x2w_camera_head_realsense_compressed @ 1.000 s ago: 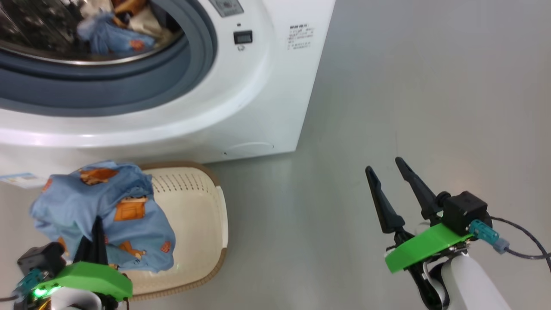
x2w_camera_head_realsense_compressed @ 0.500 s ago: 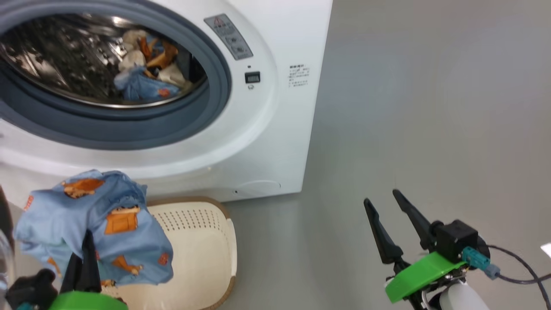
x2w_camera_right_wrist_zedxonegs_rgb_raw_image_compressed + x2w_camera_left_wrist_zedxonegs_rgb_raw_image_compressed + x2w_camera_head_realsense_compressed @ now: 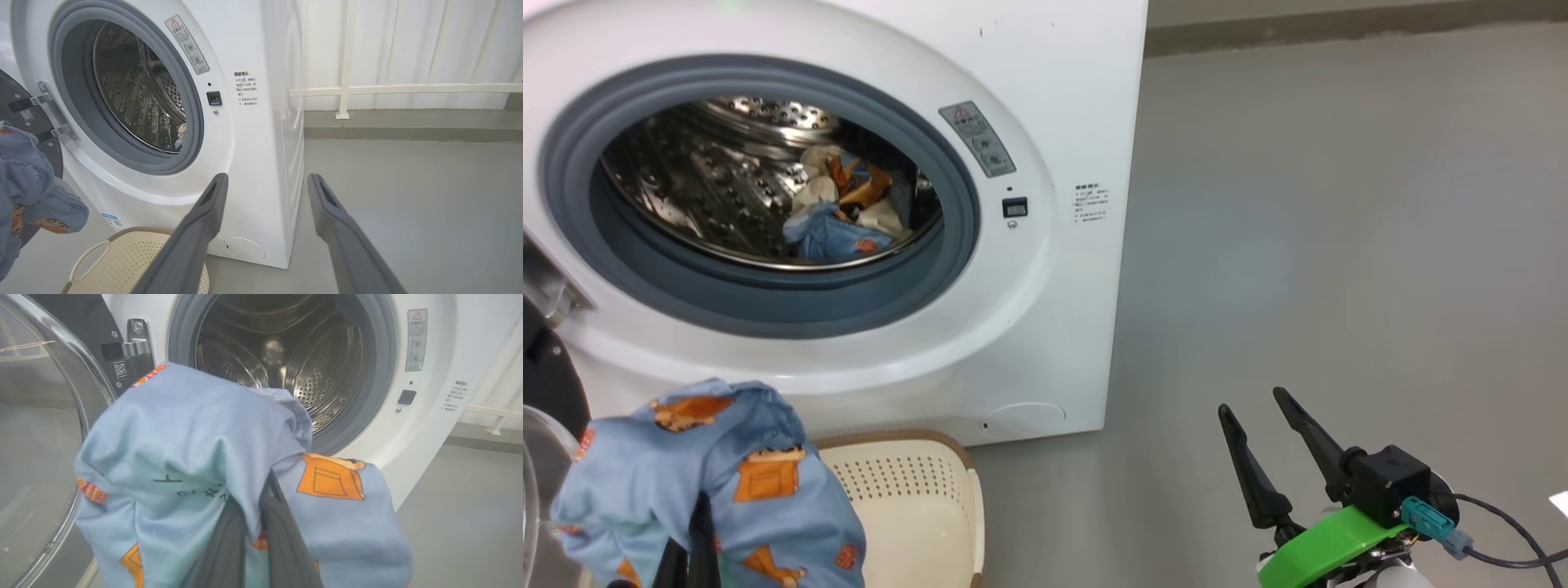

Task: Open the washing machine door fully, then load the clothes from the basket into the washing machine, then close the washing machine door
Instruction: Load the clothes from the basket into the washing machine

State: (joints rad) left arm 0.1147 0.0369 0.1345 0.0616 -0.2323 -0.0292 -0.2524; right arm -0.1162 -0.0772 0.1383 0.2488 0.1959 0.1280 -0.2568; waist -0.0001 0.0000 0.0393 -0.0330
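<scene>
Fabric this soft and light will sag: the blue garment (image 3: pixel 196 449) drapes limp over the left fingers (image 3: pixel 282 539), which are clenched on a bunched fold. It hangs near the basket (image 3: pixel 968 498), below the open drum (image 3: pixel 686 188). Pinching mid-bundle seems best. Right fingers (image 3: pixel 196 232) are spread, empty.

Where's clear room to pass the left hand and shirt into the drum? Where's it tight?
Free: left and upper drum, inside the grey gasket. Crowded: clothes piled at its lower right; open door close on the left. Bare floor right of the machine.
</scene>
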